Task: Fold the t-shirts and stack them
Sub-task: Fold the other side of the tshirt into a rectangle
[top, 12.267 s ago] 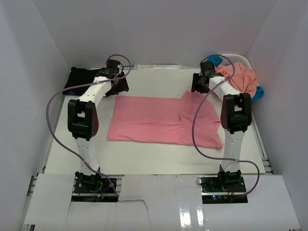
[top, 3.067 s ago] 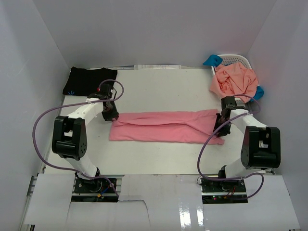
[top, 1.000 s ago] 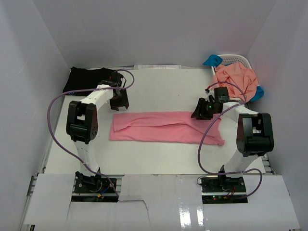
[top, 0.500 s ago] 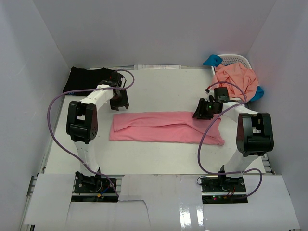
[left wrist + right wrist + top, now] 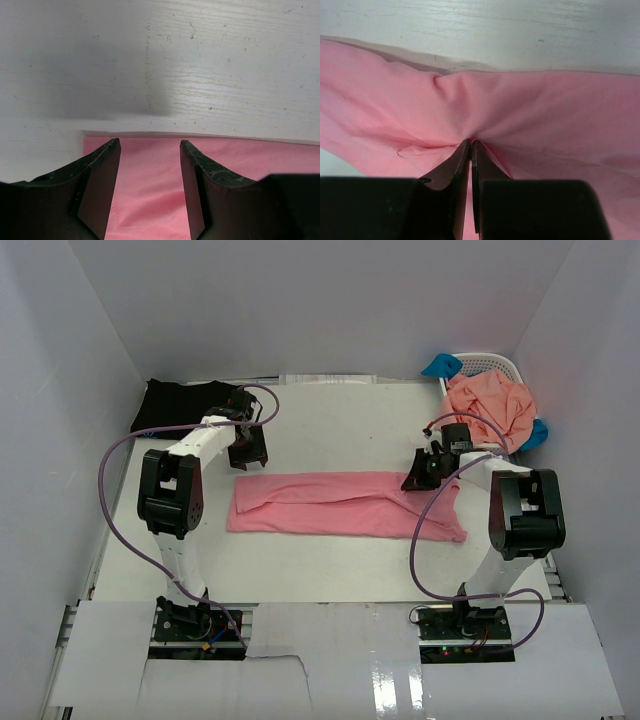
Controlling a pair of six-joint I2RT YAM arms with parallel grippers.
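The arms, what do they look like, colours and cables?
The left arm and right arm have white links and black joint housings. A purple cable loops along each. The left pincer and right pincer have dark, wedge-shaped fingers with scuffed edges.

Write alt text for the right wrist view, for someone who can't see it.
The right claw is shut on a pinch of the pink shirt, and the cloth puckers in creases toward its tips. A strip of white table shows beyond the shirt's far edge.
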